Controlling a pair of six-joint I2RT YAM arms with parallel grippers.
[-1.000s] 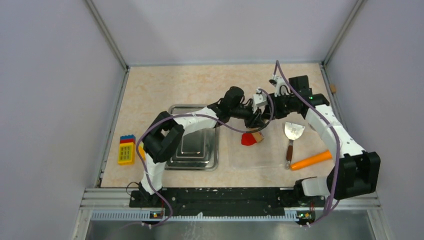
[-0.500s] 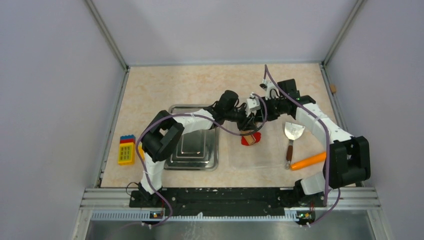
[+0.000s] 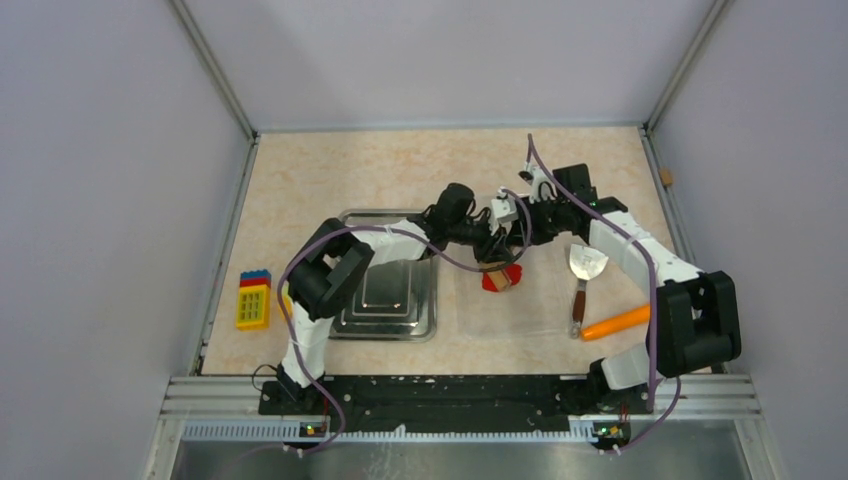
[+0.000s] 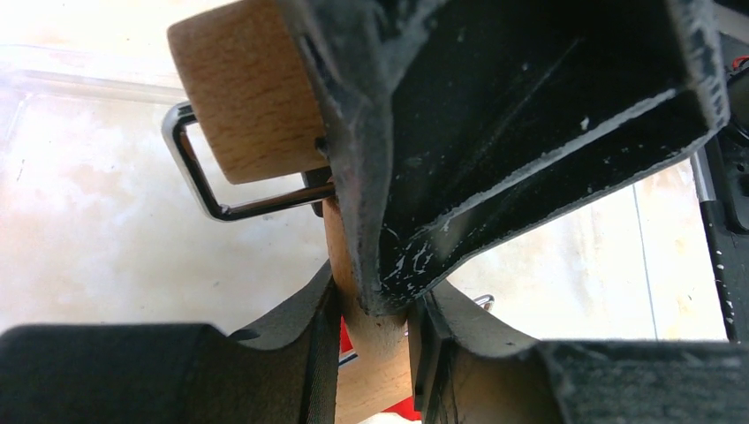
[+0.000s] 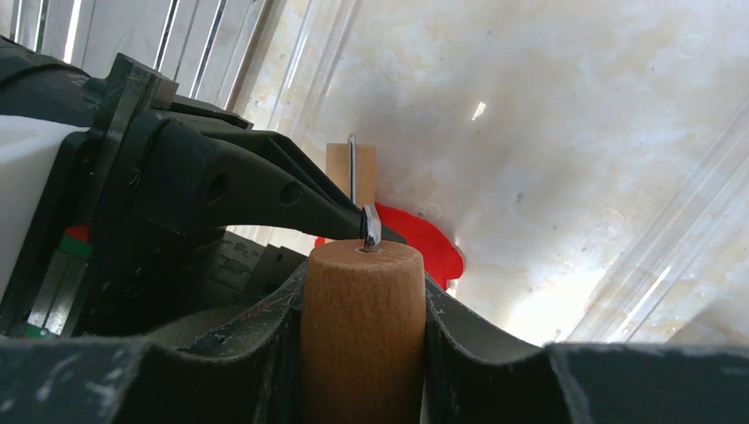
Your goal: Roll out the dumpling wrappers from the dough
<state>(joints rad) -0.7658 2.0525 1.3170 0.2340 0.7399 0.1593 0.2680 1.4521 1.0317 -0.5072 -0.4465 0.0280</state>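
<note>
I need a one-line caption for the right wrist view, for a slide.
Right end effector closed on the wooden roller, with flattened red dough lying just beyond on a clear sheet.

Bright, even overhead light, faint shadows; soft focus on the near jaws.

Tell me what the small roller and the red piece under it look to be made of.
Small pale wooden roller: unvarnished wood, visible grain. Its bent frame looks like polished metal, mirror-bright. Flat red dough: likely soft matte clay, edge uneven.
</note>
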